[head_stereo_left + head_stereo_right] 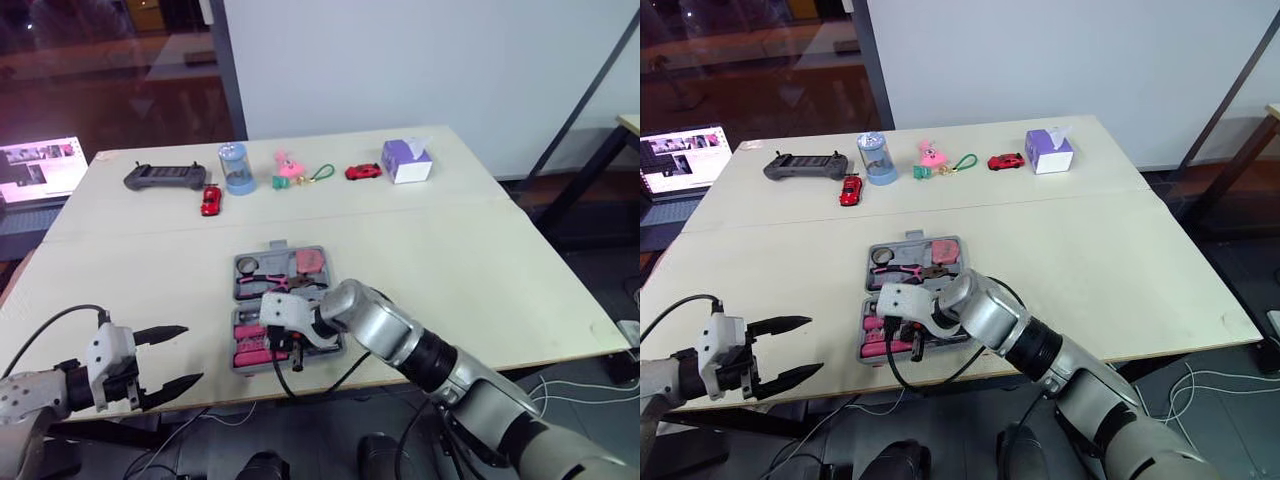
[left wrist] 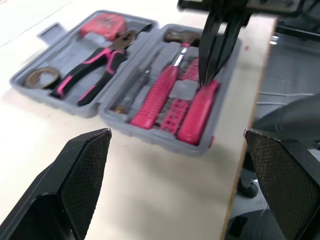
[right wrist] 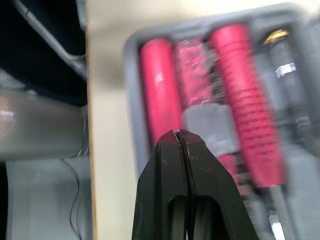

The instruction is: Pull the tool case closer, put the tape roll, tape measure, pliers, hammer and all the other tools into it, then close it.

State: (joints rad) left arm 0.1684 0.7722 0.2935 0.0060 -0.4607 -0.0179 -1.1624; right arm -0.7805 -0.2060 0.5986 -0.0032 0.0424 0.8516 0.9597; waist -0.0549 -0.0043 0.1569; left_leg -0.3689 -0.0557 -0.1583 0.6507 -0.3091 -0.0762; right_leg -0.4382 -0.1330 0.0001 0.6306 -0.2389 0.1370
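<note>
The grey tool case (image 1: 243,301) lies open near the table's front edge. Its far half holds the tape roll (image 2: 37,77), the pink-handled pliers (image 2: 95,65) and the pink tape measure (image 1: 310,262). The near half holds the hammer (image 2: 165,85), a red-handled tool (image 2: 197,112) and a screwdriver. My right gripper (image 3: 176,132) hangs over the near half with its fingers shut together on nothing, the tips just above the red handle (image 3: 157,90). To the left of the case, at the table's front edge, my left gripper (image 1: 188,354) is open and holds nothing.
Along the far side of the table (image 1: 480,270) lie a black game controller (image 1: 165,177), a red toy car (image 1: 211,200), a blue cup (image 1: 236,167), a pink toy (image 1: 288,165), another red car (image 1: 363,171) and a purple tissue box (image 1: 406,160). A laptop (image 1: 40,167) sits beyond the left edge.
</note>
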